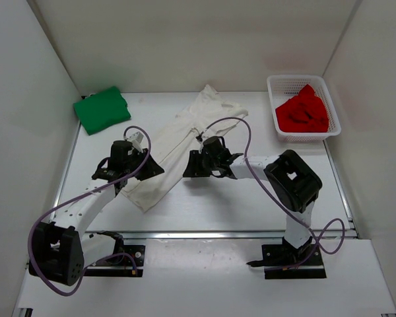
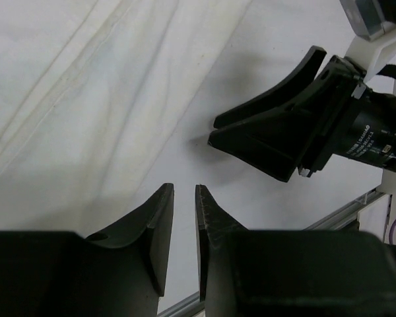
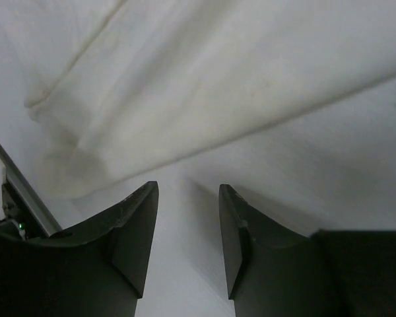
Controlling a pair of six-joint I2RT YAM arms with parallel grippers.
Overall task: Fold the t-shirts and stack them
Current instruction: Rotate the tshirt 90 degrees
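I'd say the bright green cloth t-shirt [image 1: 102, 109] is finished: it sits as a folded square well beyond the left fingers [image 2: 155, 231], by the far corner. The large white cloth t-shirt [image 1: 178, 142] looks half done, a long narrow strip on the surface [image 1: 204, 205] between the two sets of fingers, and it needs its crosswise folds. The left fingers are nearly closed and nothing shows in the slit. The right fingers [image 3: 135, 224] stand apart, empty, just off the cloth's edge. The bright red cloth t-shirt [image 1: 303, 112] lies crumpled in the white plastic mesh basket [image 1: 290, 79], well beyond the right fingers. Nothing is stacked yet.
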